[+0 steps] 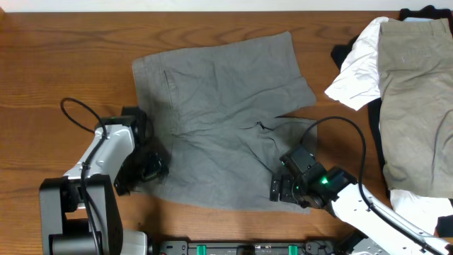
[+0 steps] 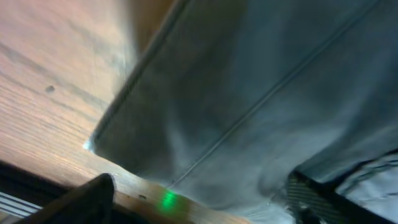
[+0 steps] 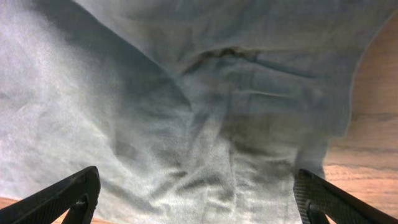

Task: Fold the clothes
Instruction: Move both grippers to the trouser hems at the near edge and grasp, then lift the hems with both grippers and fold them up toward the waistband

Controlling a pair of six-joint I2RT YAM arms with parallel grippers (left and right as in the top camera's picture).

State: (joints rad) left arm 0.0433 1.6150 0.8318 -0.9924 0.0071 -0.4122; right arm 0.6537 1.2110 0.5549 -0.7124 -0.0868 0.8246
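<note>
Grey shorts (image 1: 219, 120) are lying spread flat in the middle of the tabletop (image 1: 56, 71), waistband toward my left, two legs toward the right. The other clothes are piled at the far right, well apart: khaki trousers (image 1: 414, 92) on top of a white piece (image 1: 357, 71), with a black piece (image 1: 417, 13) peeking out behind.

I'm holding the left gripper (image 1: 152, 166) low at the near-left corner of the shorts, jaws standing wide. The left wrist view is showing the cloth edge and a seam running between the fingers. The right gripper (image 1: 287, 188) is sitting over the near leg's hem – also wide, nothing held, wrinkled fabric filling the gap.

I'm judging the step as pinching the near edge at both ends, to fold the near leg over the far one.

To do it well, I'm aiming each lower finger (image 3: 68, 196) under the edge so both layers get caught, not just the top one. I'm planning to shut both sides together, lift level, and carry the edge straight away from me – keeping the cloth taut between the grippers so it doesn't sag or bunch at the crotch.
</note>
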